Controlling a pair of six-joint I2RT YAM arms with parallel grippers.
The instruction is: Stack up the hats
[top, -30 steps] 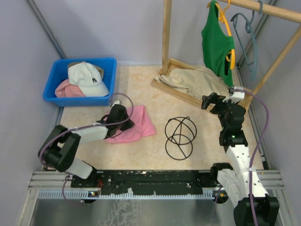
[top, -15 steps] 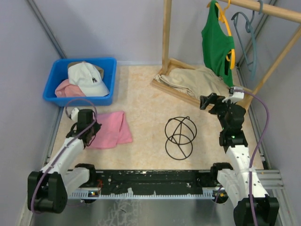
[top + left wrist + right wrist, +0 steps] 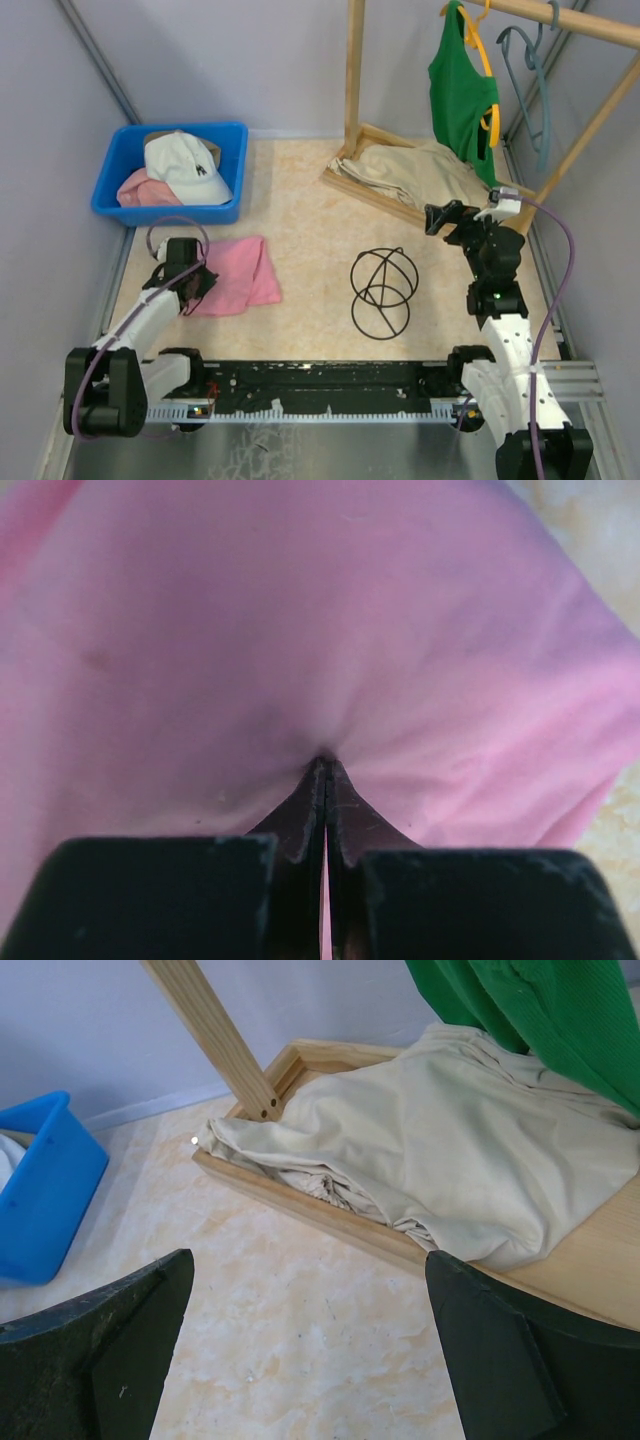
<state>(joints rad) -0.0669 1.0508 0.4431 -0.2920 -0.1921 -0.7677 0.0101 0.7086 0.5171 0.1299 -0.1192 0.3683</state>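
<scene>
The left gripper (image 3: pixel 322 768) has dragged the pink cloth (image 3: pixel 240 275) leftward, fingers clamped on its fold, likely clearing space; the right gripper (image 3: pixel 440 216) waits, fingers apart. The white hat (image 3: pixel 185 165) tops the pink hat (image 3: pixel 135 190) in the blue bin (image 3: pixel 228 135).

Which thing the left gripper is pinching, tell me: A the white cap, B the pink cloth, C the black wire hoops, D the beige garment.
B: in the left wrist view the left gripper is shut, with a fold of the pink cloth puckered between its tips.
</scene>
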